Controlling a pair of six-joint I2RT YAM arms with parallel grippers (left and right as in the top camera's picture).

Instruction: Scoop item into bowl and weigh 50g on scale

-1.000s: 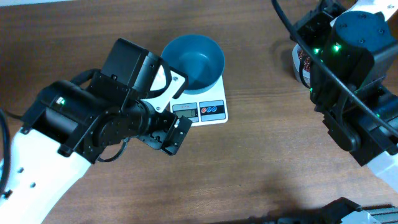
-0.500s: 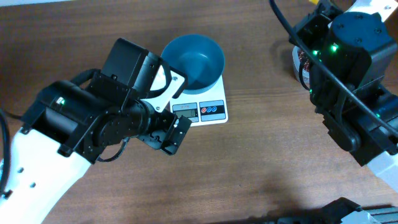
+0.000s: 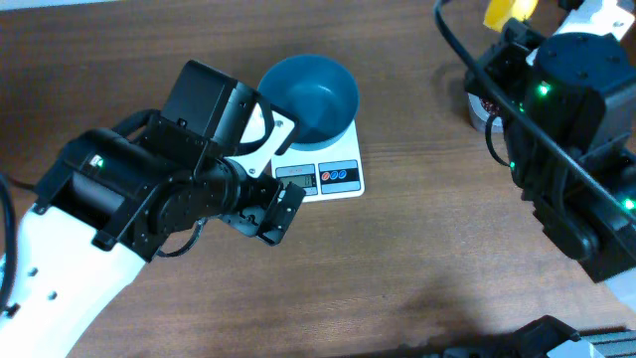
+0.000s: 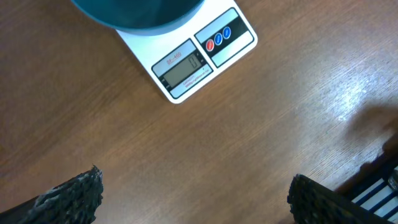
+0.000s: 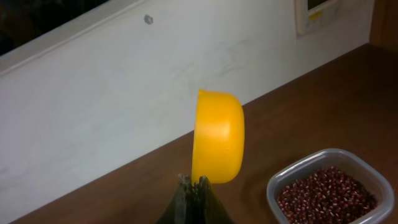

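- Right gripper [image 5: 194,185] is clamped on the yellow scoop [image 5: 217,137]. The beans [image 5: 323,193] sit in the tub [image 5: 373,171] near it, toward the far right corner.
- Left gripper [image 4: 194,185] is wide open and empty, near the scale [image 4: 186,59] with the bowl [image 4: 137,12] on it.
- Since earlier, the right arm has shifted and the scoop shows more from overhead.

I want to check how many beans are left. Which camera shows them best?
Right wrist: the beans lie in the clear tub in plain sight, beside the yellow scoop. Overhead catches only a sliver beside the right arm; left wrist shows none.
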